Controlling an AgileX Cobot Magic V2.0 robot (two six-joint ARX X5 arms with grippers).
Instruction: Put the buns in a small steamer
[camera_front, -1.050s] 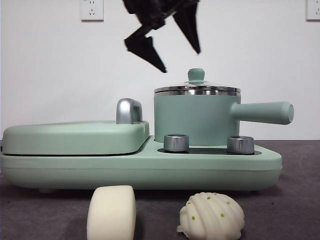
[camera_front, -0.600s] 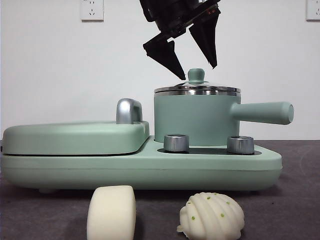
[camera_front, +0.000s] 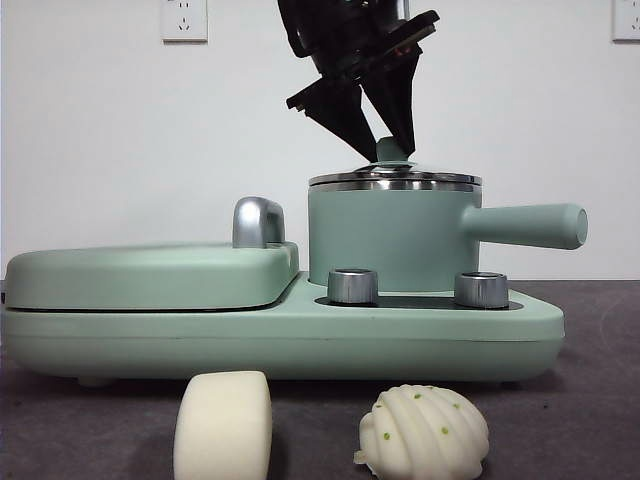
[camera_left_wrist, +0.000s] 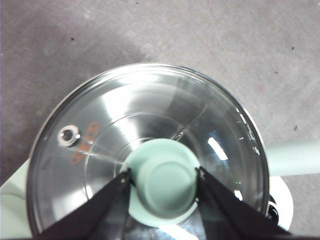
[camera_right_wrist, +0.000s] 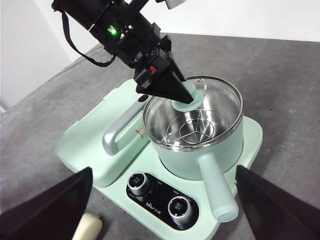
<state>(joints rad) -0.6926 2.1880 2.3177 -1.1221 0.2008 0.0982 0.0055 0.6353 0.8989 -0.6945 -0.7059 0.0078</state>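
Note:
The small steamer (camera_front: 385, 240) stands on the right half of the mint-green cooker, its glass lid (camera_left_wrist: 125, 110) on. My left gripper (camera_front: 390, 150) reaches down from above and is shut on the lid's green knob (camera_left_wrist: 165, 182), one jaw pressed against each side. Both buns lie on the table in front of the cooker: the smooth cylinder bun (camera_front: 222, 425) and, to its right, the ridged shell bun (camera_front: 424, 432). High above the cooker's front, my right gripper (camera_right_wrist: 164, 170) hangs open and holds nothing. The smooth bun (camera_right_wrist: 89, 227) peeks in below it.
The flat griddle cover (camera_front: 150, 275) with its chrome handle (camera_front: 258, 222) fills the cooker's left half. Two steel dials (camera_front: 352, 285) sit below the pot. The pot's straight handle (camera_front: 525, 225) sticks out to the right. A white wall stands behind.
My left gripper came down from upper left onto the lid and shut its jaws on the knob. The lid, steamer and buns have not moved.

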